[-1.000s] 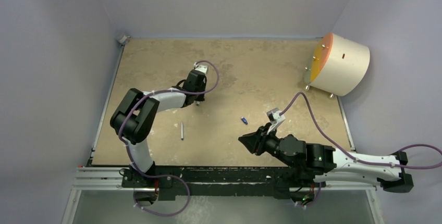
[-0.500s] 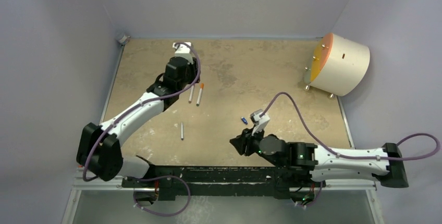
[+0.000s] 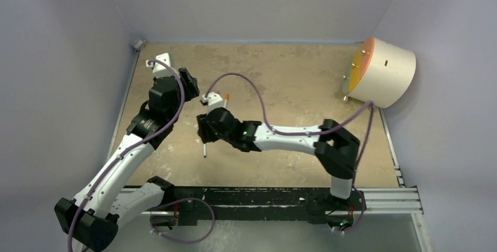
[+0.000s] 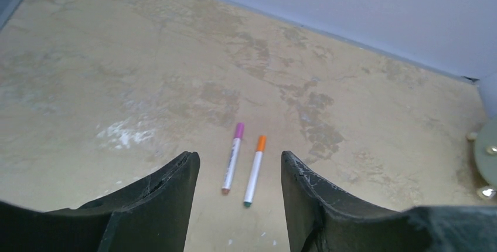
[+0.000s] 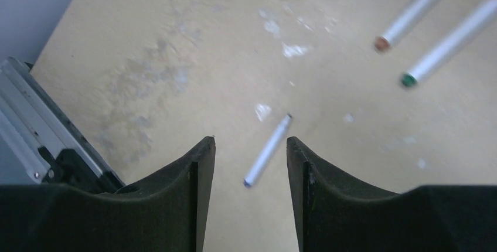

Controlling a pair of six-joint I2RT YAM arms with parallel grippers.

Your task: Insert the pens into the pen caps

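1. The left gripper (image 4: 237, 157) hangs over the far left part of the table (image 3: 293, 82), fingers spread wide with nothing between them.
2. Just ahead of it, two pens lie side by side, nearly parallel and not touching. In its wrist view the pink-capped pen (image 4: 232, 158) is on the left and the orange-capped pen (image 4: 254, 171) on the right.
3. The right gripper (image 5: 249, 142) reaches across toward the left arm's side, fingers apart and empty.
4. Its wrist view frames the bare pen (image 5: 268, 149) in the gap between the fingers, flat on the table, untouched and apart from the capped pair.
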